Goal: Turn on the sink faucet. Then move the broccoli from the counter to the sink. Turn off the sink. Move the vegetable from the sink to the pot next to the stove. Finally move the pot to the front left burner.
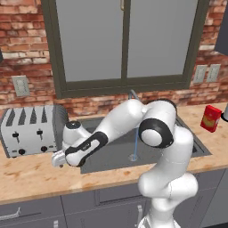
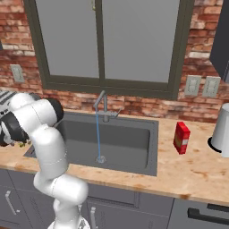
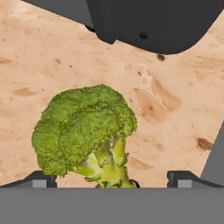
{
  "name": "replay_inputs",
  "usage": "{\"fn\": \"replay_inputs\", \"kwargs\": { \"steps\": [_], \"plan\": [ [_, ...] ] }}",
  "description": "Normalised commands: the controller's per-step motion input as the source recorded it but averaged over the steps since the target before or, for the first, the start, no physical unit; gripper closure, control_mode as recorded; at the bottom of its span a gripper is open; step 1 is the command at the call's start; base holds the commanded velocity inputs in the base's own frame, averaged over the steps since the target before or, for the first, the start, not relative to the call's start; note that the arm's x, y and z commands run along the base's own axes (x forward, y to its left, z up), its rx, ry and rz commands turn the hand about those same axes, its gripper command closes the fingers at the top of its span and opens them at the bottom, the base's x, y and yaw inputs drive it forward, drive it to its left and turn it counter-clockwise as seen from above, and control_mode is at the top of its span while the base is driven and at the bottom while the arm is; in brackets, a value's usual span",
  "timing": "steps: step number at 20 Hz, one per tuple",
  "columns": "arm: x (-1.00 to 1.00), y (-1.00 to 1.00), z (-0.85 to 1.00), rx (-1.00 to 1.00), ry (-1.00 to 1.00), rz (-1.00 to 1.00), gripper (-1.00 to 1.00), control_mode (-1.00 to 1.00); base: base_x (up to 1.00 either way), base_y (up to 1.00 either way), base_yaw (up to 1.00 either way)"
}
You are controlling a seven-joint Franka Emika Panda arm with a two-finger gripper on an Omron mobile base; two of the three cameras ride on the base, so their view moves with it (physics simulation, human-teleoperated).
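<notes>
The water is running: a thin stream falls from the faucet (image 2: 103, 105) onto the drain of the sink (image 2: 147, 147). The arm is bent low over the worktop (image 1: 31, 178) to the left of the basin, just in front of the toaster (image 1: 29, 129).

From the camera on the hand, the broccoli (image 3: 85, 131) lies on the worktop directly under the gripper (image 3: 111, 179), between the two fingertips (image 3: 41, 179). The jaws stand wide open, one tip on each side of it, and neither seems to touch it yet. The floret's crown spreads toward the left tip; its pale stem points back toward the hand, so the long axis seems to run roughly across the line between the fingers. A short drop and a squeeze looks like all that is needed.

The toaster's dark base crowds the far side of the broccoli, close enough to mind on the way up. A red box (image 2: 181, 137) and a pale kettle-like vessel (image 2: 222, 129) stand right of the sink, well apart from all this.
</notes>
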Motion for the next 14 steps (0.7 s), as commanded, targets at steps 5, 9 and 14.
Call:
{"fn": "replay_inputs", "kwargs": {
  "steps": [5,9,14],
  "plan": [
    [0.19,0.27,-0.14,0.0,0.0,0.01,-1.0,-1.0,0.0,0.0,0.0],
    [0.14,0.21,-0.12,0.0,0.0,0.0,-1.0,-1.0,0.0,0.0,0.0],
    [0.09,0.14,-0.31,0.0,0.0,0.0,1.0,-1.0,0.0,0.0,0.0]
  ]
}}
